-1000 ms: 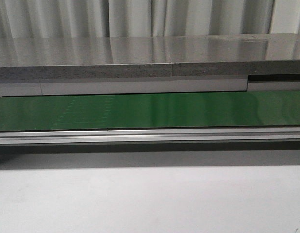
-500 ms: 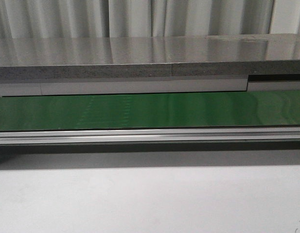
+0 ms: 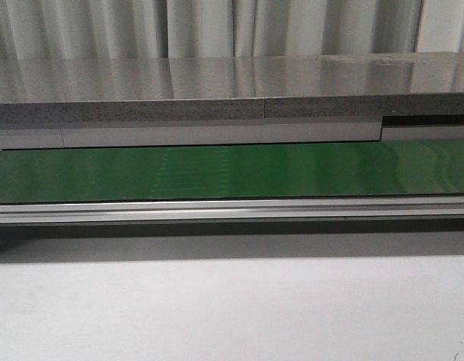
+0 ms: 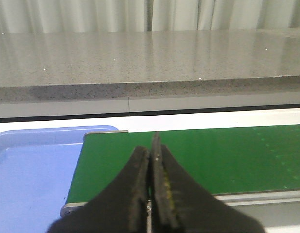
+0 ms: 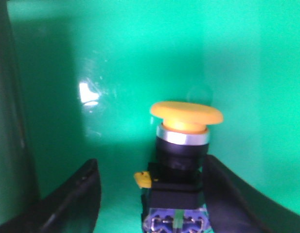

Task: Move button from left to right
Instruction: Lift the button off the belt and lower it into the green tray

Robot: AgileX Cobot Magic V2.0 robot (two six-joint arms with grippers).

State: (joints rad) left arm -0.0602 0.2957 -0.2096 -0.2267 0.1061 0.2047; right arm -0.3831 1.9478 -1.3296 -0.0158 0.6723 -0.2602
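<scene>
The button (image 5: 184,145) shows only in the right wrist view: a yellow-orange round head, a silver ring and a black blocky body with blue terminals. It lies on a glossy green surface (image 5: 115,63). My right gripper (image 5: 152,167) is open around it. One finger (image 5: 222,189) is against the body and the other finger (image 5: 77,194) stands well apart. My left gripper (image 4: 150,145) is shut and empty above the left end of the green belt (image 4: 237,155). In the front view neither gripper nor the button shows.
The green belt (image 3: 292,169) runs across the front view with a metal rail (image 3: 232,209) in front and a grey stone counter (image 3: 216,83) behind. A blue tray (image 4: 28,165) sits at the belt's left end. A dark edge (image 5: 6,121) borders the green surface.
Faint dotted marks on the green belt have shifted to the right in the front view. Nothing else has moved there.
</scene>
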